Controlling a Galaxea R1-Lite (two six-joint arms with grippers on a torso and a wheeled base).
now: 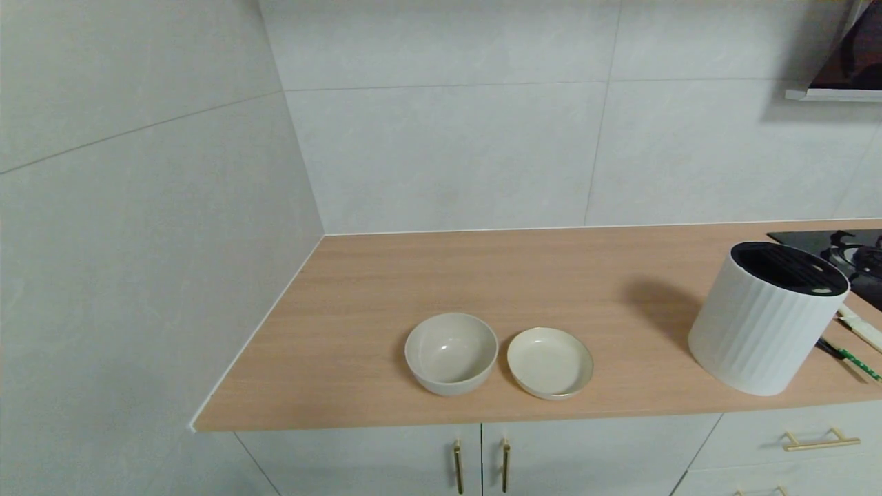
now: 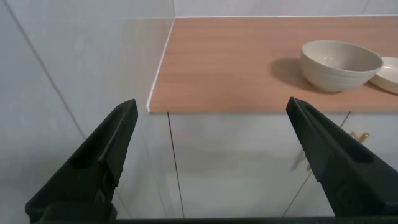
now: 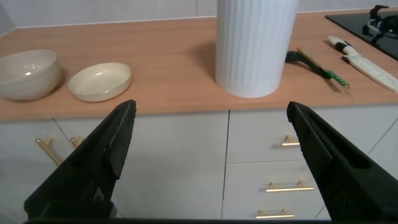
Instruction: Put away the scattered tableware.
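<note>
Left gripper (image 2: 211, 106) and right gripper (image 3: 211, 107) both spread wide before the counter (image 1: 413, 275); bowl (image 1: 451, 353) near front edge, plate (image 1: 550, 362) just beside at its 3 o'clock, ribbed holder (image 1: 767, 324) farther along at 3 o'clock.

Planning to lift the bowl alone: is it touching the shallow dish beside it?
Apart. The right wrist view shows a strip of counter between the bowl and the shallow dish; the head view agrees.
</note>
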